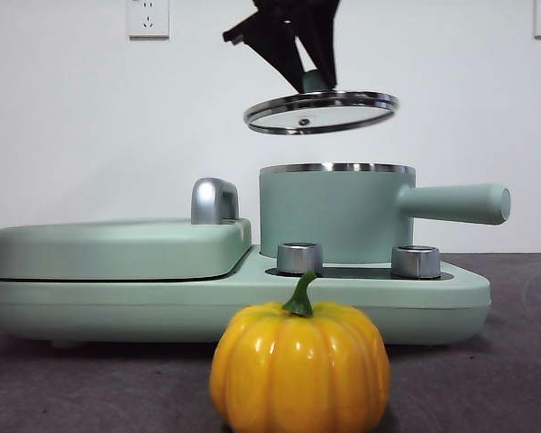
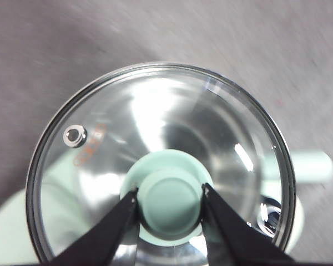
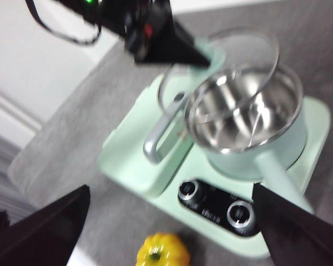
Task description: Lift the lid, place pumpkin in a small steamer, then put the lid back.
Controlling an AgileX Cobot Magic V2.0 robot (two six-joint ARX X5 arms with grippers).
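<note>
My left gripper [image 2: 170, 191] is shut on the mint-green knob of the lid [image 2: 155, 127]. In the front view the left gripper [image 1: 312, 79] holds the lid [image 1: 321, 112] slightly tilted in the air, well above the small steamer [image 1: 334, 215]. The steamer [image 3: 245, 113] stands uncovered on its base, its steel inside bare and its long handle [image 1: 454, 203] pointing right. The pumpkin [image 1: 298, 370] sits on the grey table in front of the appliance, also visible as pumpkin [image 3: 162, 251] in the right wrist view. My right gripper [image 3: 171, 188] hangs open high above the table near the pumpkin, holding nothing.
The steamer sits on a mint-green appliance base [image 1: 451, 302] with two steel dials [image 1: 299, 258] at its front. Left of the pot lies a wide flat cover [image 1: 117, 248] with a chrome handle [image 1: 214, 200]. A white wall stands behind.
</note>
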